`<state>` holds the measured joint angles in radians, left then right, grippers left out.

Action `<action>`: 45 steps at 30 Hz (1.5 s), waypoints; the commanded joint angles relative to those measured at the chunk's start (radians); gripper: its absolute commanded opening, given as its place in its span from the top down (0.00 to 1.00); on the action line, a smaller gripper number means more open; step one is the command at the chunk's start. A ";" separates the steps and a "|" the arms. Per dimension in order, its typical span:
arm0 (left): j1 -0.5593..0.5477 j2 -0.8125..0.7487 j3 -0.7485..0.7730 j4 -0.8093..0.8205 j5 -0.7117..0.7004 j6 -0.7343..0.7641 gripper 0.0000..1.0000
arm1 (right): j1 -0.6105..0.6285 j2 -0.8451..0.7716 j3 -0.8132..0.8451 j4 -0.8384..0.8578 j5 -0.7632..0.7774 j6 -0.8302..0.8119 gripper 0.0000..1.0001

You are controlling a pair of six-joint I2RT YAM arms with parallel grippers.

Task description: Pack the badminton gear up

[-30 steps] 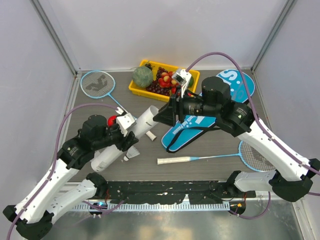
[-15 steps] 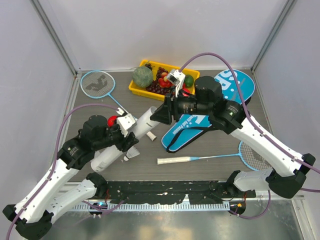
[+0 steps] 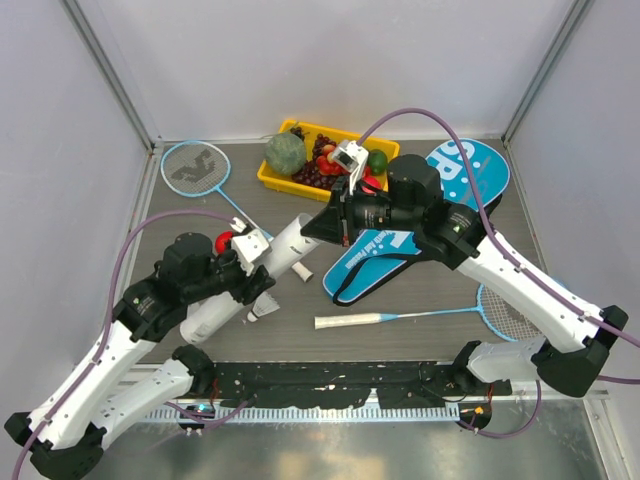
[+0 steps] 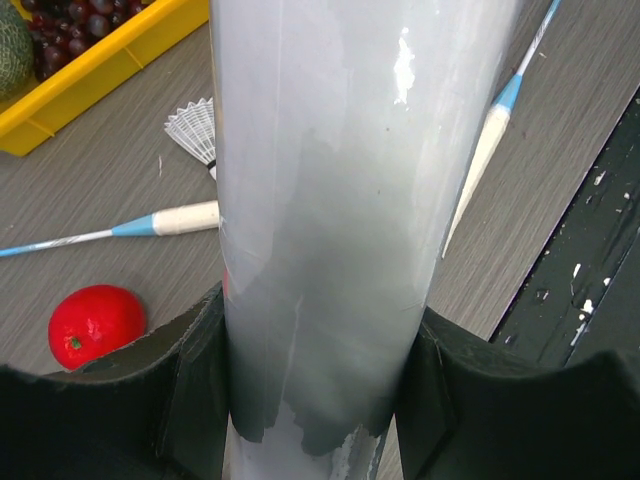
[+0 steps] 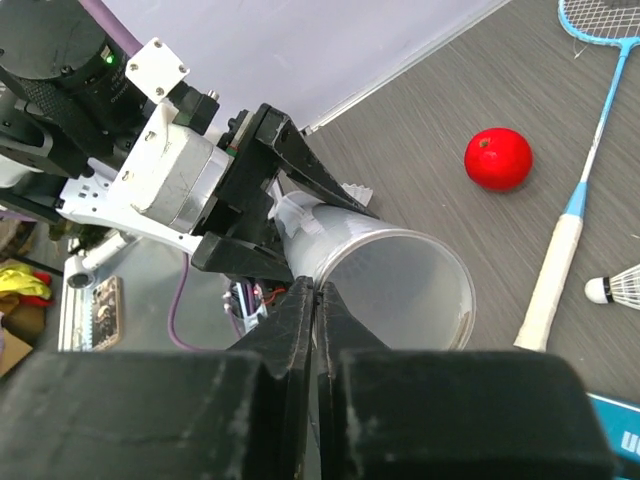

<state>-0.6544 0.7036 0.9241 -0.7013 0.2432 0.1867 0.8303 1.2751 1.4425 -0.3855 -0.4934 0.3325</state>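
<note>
Little is packed, as far as the views show. The left jaws are clamped on the tube (image 3: 290, 240), one on each side of its lower half. They hold it off the bench (image 3: 420, 340) at a slant over the near-left part, its lidded end raised toward the middle. The right jaws are pressed tight together with nothing wide between them. Their tips sit right at the rim of that end, and I cannot tell whether they nip the lid or only touch it. The lid covers the tube's end, so its inside cannot be seen.

One shuttlecock (image 4: 195, 130) lies loose just beside the handle end of the left racket (image 3: 195, 168), whose head is in the far-left corner. A second shuttlecock (image 3: 262, 312) lies beside the tube's low end, toward the near edge. A white bit (image 3: 303, 270) near the lidded end is too small to name. The right racket (image 3: 360, 320) lies along the near edge, its head at the right edge. The bag (image 3: 455, 170) runs from the far-right corner toward the middle, and I cannot tell whether it is unzipped. Both rackets lie outside it. The tray (image 3: 275, 183) at the far edge and the tomato (image 3: 224, 240) are no part of the job.

The step in hand seems to be taking the lid off the tube. What is left, I judge, is to put the shuttlecocks into the tube, then the tube and rackets into the bag, and close the bag.
</note>
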 commanded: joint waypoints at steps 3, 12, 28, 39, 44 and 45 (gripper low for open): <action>-0.005 -0.018 -0.011 0.049 -0.028 0.045 0.56 | -0.057 -0.046 -0.025 0.106 -0.056 0.040 0.95; -0.007 -0.062 -0.034 0.042 -0.087 0.074 0.59 | -0.183 -0.109 -0.060 0.174 -0.174 0.096 0.95; -0.005 -0.214 -0.148 0.252 -0.220 0.094 0.58 | -0.198 -0.163 -0.309 0.098 0.372 0.068 0.95; -0.005 -0.438 -0.292 0.427 -0.522 0.149 0.59 | -0.197 0.226 -0.254 0.254 0.484 -0.035 0.95; -0.005 -0.550 -0.360 0.520 -0.590 0.160 0.59 | -0.197 0.407 -0.180 0.277 0.490 -0.038 0.95; -0.005 -0.568 -0.370 0.534 -0.597 0.163 0.59 | -0.197 0.453 -0.159 0.266 0.490 -0.038 0.95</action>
<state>-0.6575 0.2020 0.5812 -0.3470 -0.2577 0.3206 0.6346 1.6363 1.1877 -0.1738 -0.0425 0.3153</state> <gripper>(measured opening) 0.567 0.061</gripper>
